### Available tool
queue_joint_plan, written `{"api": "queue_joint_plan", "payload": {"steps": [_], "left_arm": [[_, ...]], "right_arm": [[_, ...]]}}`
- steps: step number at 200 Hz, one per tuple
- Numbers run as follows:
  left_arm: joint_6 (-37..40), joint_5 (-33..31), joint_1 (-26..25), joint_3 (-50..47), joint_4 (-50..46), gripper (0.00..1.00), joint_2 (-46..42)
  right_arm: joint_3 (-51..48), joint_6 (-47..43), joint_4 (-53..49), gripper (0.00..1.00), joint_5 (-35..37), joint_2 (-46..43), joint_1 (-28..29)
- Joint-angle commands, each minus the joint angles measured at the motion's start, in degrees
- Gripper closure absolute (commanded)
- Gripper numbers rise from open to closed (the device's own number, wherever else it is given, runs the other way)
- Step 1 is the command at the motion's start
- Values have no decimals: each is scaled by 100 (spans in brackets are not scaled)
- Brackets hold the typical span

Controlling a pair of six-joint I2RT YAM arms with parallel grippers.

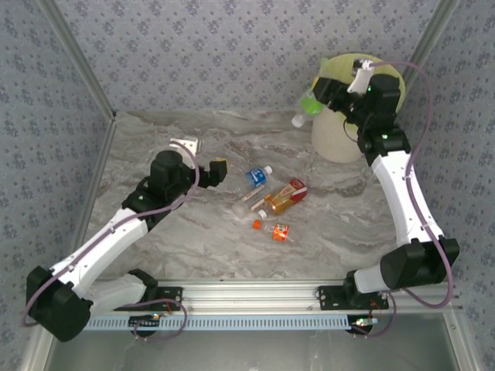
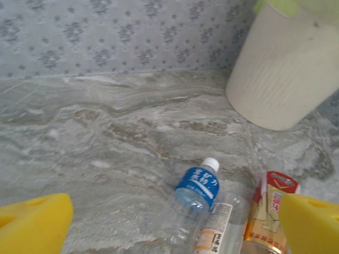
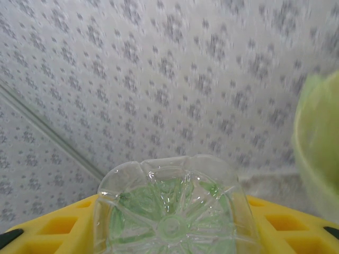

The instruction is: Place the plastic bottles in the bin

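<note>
Beside the bin (image 1: 334,143) rim, pinching a green-labelled bottle (image 1: 308,107) between right gripper (image 1: 319,97) jaws. Near the blue-labelled bottle (image 1: 259,176), holding left gripper (image 1: 220,171) jaws spread wide.

Both arms look alike on my feed: the left arm (image 1: 108,239) and the right arm (image 1: 398,193) have glossy white link shells joined by chunky black joint housings, and I can see small green lights on the right arm's upper joints. A thin lilac cable (image 1: 424,93) runs loosely along each one from the black base to the wrist. On my wrist cameras the fingers (image 2: 34,225) are blocky bright yellow pads, the right-hand ones (image 3: 58,227) moulded with square pockets.
</note>
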Motion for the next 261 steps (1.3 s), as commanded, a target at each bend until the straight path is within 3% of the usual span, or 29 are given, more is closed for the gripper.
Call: {"api": "queue_joint_plan", "payload": {"steps": [1, 83, 167, 180, 209, 240, 261], "left_arm": [[-537, -495, 121, -387, -98, 0, -277], [-1089, -741, 262, -1036, -341, 0, -754], [-1206, -725, 287, -1120, -194, 1, -606], [-1206, -700, 284, -1121, -183, 1, -594], [-1206, -613, 295, -1126, -211, 0, -586], [-1223, -519, 294, -1129, -245, 1, -524], [-1269, -507, 291, -1088, -246, 1, -410]], "right_arm": [[714, -645, -304, 56, 369, 342, -172], [3118, -1881, -1015, 56, 1887, 2022, -586], [4775, -1601, -2060, 53, 1705, 3675, -1020], [4785, -1558, -2034, 48, 1708, 3747, -1015], [4961, -1395, -2277, 20, 1897, 3816, -1023], [4877, -1324, -2481, 14, 2274, 3583, -1018], [4243, -1295, -2263, 12, 2312, 3096, -998]]}}
